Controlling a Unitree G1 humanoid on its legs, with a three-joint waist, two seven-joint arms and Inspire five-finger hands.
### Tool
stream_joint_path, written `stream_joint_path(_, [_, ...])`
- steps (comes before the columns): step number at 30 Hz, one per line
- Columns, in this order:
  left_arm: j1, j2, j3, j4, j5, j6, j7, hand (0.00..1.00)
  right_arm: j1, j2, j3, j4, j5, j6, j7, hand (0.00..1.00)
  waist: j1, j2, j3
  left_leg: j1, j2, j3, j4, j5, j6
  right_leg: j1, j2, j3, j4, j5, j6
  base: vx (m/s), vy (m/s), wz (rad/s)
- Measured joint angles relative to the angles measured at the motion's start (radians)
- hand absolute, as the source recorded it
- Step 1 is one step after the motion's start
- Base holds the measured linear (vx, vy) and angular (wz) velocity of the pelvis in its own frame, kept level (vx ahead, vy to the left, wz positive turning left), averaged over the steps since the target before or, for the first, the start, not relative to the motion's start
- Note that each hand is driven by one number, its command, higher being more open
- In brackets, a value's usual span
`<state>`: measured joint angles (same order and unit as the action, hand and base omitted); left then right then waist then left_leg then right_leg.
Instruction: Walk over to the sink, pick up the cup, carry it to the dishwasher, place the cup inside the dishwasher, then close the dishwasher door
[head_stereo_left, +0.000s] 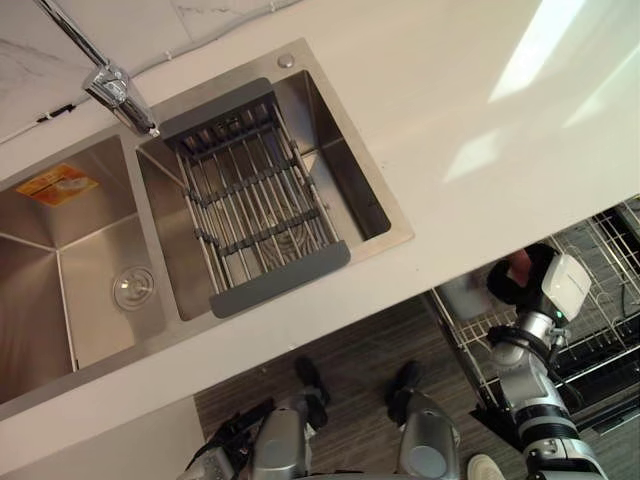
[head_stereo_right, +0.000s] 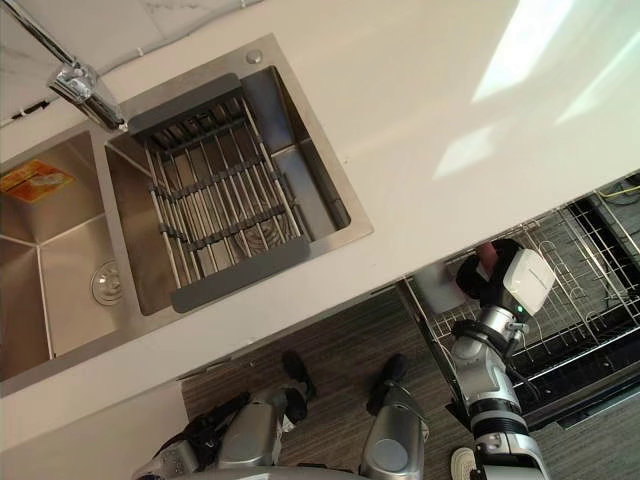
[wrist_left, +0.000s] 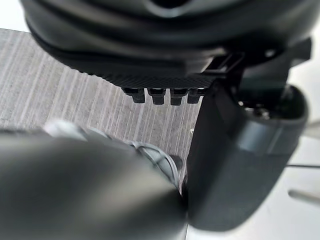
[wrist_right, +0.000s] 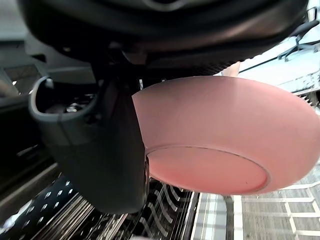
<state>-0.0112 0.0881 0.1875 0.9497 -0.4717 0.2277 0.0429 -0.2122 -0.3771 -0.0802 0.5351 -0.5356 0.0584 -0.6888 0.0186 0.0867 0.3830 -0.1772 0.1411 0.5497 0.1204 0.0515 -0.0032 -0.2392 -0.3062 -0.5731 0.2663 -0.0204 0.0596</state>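
Observation:
My right hand (head_stereo_left: 527, 283) hangs over the pulled-out dishwasher rack (head_stereo_left: 600, 250), at the lower right past the counter's edge. It is shut on a pink cup (wrist_right: 225, 140), whose round base faces the wrist camera beside the dark thumb (wrist_right: 100, 155). A sliver of the pink cup (head_stereo_right: 487, 256) peeks out above the hand in the eye views. Wire tines of the rack (wrist_right: 165, 215) lie just below the cup. My left hand (head_stereo_left: 228, 447) rests low by my side, its short fingers (wrist_left: 160, 95) relaxed and holding nothing.
A double steel sink (head_stereo_left: 90, 270) is set in the white counter (head_stereo_left: 450, 110), with a grey wire drain rack (head_stereo_left: 250, 200) over its right basin and a chrome faucet (head_stereo_left: 115, 85) behind. A pale flat item (head_stereo_right: 435, 287) lies in the dishwasher rack's near corner. Grey wood floor (head_stereo_left: 350, 360) runs below.

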Motion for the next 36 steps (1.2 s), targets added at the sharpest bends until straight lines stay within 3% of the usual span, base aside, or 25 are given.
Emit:
stream_joint_path(5, [-0.043,-0.012,-0.002,-0.002,0.001,0.006,-0.005,1.0,-0.015,0.003,0.046,0.061,0.008,0.062,0.048,0.0,0.003,-0.011,0.021,-0.013,-0.007,-0.037,0.004,0.011,-0.009,-0.016,-0.012,0.003,0.016,-0.017,-0.003,0.0,0.0,0.01])
stream_joint_path(11, [-0.051,-0.01,-0.001,-0.001,0.001,0.005,-0.006,1.0,-0.024,0.005,0.026,0.082,0.083,0.133,-0.027,0.0,0.006,-0.019,0.031,-0.026,-0.013,-0.047,0.003,0.027,-0.012,-0.03,-0.021,0.004,0.022,-0.017,-0.004,-0.01,0.008,0.02])
stream_joint_path(15, [-0.054,-0.004,0.002,-0.003,0.001,0.008,-0.007,1.0,-0.019,0.003,-0.065,0.083,0.145,0.163,-0.053,0.0,0.008,-0.028,0.036,-0.031,-0.015,-0.045,0.002,0.027,-0.012,-0.042,-0.021,0.017,0.022,-0.014,-0.005,-0.02,0.029,-0.03])
stream_joint_path(16, [-0.055,-0.002,0.002,-0.004,0.001,0.009,-0.007,1.0,-0.009,0.003,-0.091,0.083,0.164,0.167,-0.06,1.0,0.008,-0.032,0.039,-0.03,-0.015,-0.044,0.003,0.027,-0.012,-0.042,-0.021,0.018,0.021,-0.013,-0.005,-0.01,0.026,-0.07])
stream_joint_path(24, [-0.058,0.008,0.003,-0.008,0.003,0.011,-0.011,1.0,0.054,0.022,-0.205,0.078,0.27,0.145,-0.121,1.0,0.006,-0.043,0.045,-0.017,0.005,-0.031,-0.003,0.018,-0.017,-0.042,0.011,0.041,-0.003,0.003,-0.014,0.0,0.008,-0.12])
stream_joint_path(26, [-0.057,0.009,0.004,-0.008,0.004,0.01,-0.011,1.0,0.071,0.045,-0.221,0.069,0.279,0.118,-0.121,1.0,0.004,-0.043,0.045,-0.01,0.01,-0.028,-0.008,0.011,-0.017,-0.042,0.018,0.045,-0.002,0.003,-0.015,-0.01,0.009,-0.13])
stream_joint_path(30, [-0.056,0.01,0.004,-0.005,0.005,0.008,-0.01,1.0,0.123,0.116,-0.226,0.019,0.338,0.004,-0.103,1.0,0.002,-0.044,0.046,0.009,0.014,-0.016,-0.012,0.003,-0.015,-0.039,0.024,0.059,0.006,0.003,-0.015,0.0,0.016,-0.11])
stream_joint_path(31, [-0.056,0.008,0.004,-0.005,0.021,0.006,-0.01,1.0,0.144,0.143,-0.223,-0.003,0.392,-0.062,-0.058,1.0,0.0,-0.044,0.046,0.016,0.015,-0.014,-0.011,-0.003,-0.016,-0.037,0.024,0.062,0.013,0.003,-0.015,0.0,0.014,-0.06])
stream_joint_path(36, [-0.056,0.005,0.004,-0.006,0.057,0.002,-0.011,1.0,0.189,0.183,-0.19,-0.077,0.552,-0.174,0.158,1.0,-0.006,-0.044,0.046,0.041,0.02,-0.013,-0.011,-0.01,-0.016,-0.018,0.025,0.063,0.032,-0.011,-0.018,0.0,0.003,-0.01])
